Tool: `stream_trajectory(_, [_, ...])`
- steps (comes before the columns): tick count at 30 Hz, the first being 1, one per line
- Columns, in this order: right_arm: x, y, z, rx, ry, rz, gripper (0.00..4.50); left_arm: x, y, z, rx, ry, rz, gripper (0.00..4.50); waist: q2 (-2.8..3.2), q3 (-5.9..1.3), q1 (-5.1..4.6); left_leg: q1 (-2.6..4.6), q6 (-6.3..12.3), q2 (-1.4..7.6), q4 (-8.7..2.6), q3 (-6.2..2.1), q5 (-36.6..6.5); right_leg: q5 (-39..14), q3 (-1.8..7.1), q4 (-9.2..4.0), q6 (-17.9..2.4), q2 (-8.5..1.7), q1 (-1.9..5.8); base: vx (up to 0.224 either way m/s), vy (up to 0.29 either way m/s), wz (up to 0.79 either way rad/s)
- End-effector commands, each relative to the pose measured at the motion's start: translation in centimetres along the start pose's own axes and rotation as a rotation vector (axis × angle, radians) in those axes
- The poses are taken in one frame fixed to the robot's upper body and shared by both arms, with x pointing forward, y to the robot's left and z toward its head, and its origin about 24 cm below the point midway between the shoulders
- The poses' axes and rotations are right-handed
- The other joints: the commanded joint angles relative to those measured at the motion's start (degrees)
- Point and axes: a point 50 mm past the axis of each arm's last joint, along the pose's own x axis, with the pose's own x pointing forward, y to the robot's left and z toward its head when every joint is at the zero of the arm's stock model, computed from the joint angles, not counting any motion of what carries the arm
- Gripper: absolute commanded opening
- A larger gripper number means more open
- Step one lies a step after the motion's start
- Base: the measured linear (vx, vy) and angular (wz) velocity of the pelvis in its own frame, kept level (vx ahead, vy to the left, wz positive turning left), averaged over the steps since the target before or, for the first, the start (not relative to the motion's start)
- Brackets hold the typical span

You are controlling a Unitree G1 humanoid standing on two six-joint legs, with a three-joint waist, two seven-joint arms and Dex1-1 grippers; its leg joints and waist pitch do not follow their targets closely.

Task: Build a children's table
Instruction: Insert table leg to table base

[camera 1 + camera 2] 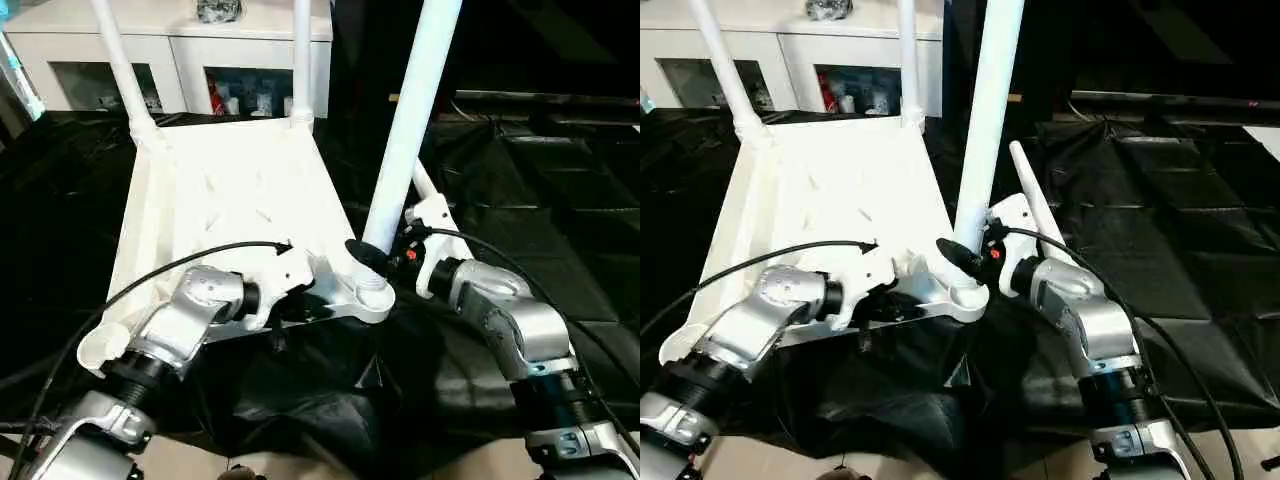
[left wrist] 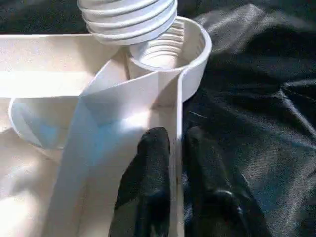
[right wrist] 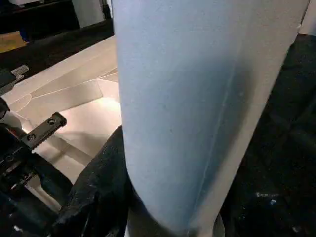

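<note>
left eye view: right tool [image 1: 385,250] clamped on upright leg [image 1: 410,130]; left tool [image 2: 173,163] pinching tabletop [image 1: 230,190] rim, forearms angled inward.

One tabletop [image 1: 230,190], four legs [image 1: 410,120], one cabinet [image 1: 190,40]

A staged indoor test space, home-like; black sheeting [image 1: 560,210] drapes the work surface; a white glass-door cabinet [image 1: 190,60] holds small items behind.
</note>
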Motion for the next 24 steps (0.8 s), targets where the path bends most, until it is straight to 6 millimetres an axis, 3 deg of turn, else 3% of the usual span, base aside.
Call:
stream_trajectory(1, [0.1,-0.2,0.7,-0.016,-0.016,-0.003,1.93,-0.3,0.4,-0.3,0.000,0.021,0.022,0.66,-0.05,-4.00,0.08,0.54,0.40,1.68,-3.96,-0.73,-15.63,-25.09,2.88,-5.57,-5.16,-3.93,2.74,0.000,0.000,0.00])
stream_trajectory(10, [0.1,-0.2,0.8,-0.019,-0.009,0.006,1.93,-0.8,0.6,-1.0,-0.008,0.043,0.015,0.66,-0.07,-3.89,-0.09,0.64,0.33,1.60,-3.94,-0.74,-16.48,-27.67,2.81,-5.91,-4.39,-4.01,2.61,0.000,0.000,0.00])
stream_trajectory(11, [0.1,-0.2,0.7,-0.020,-0.002,0.008,1.93,-0.9,0.6,-1.1,-0.012,0.045,0.013,0.37,-0.03,-3.93,-0.08,0.60,0.39,1.64,-3.95,-0.75,-16.19,-27.29,2.85,-5.86,-4.47,-4.03,2.63,0.000,0.000,0.00])
stream_trajectory(15, [0.0,-0.2,0.3,-0.021,0.032,0.015,1.93,-1.2,0.4,-1.5,-0.016,0.056,0.002,0.25,-0.12,-3.96,-0.18,0.55,0.46,1.78,-4.06,-0.76,-15.71,-25.02,2.93,-5.53,-5.41,-3.96,2.66,0.000,0.000,0.00])
stream_trajectory(16, [0.0,-0.2,0.2,-0.018,0.050,0.020,1.93,-1.2,0.3,-1.7,-0.017,0.063,-0.003,0.04,-0.15,-3.93,-0.25,0.52,0.49,1.72,-4.00,-0.74,-15.92,-25.32,2.90,-5.49,-5.57,-3.97,2.75,0.000,0.000,0.00])
stream_trajectory(21, [-0.2,-0.3,-0.1,-0.021,0.093,0.035,1.93,-1.3,0.3,-1.7,-0.031,0.059,-0.011,0.00,-0.39,-3.78,-0.33,0.61,0.62,1.57,-3.85,-0.66,-16.30,-29.10,2.81,-6.03,-4.19,-4.09,2.54,0.000,0.000,0.00])
stream_trajectory(24, [-0.3,-0.4,-0.1,-0.019,0.101,0.040,1.93,-1.4,0.2,-1.7,-0.037,0.053,-0.016,0.00,-0.29,-3.83,-0.34,0.62,0.53,1.69,-3.94,-0.75,-16.26,-28.17,2.81,-5.88,-4.44,-4.00,2.51,0.000,0.000,0.00])
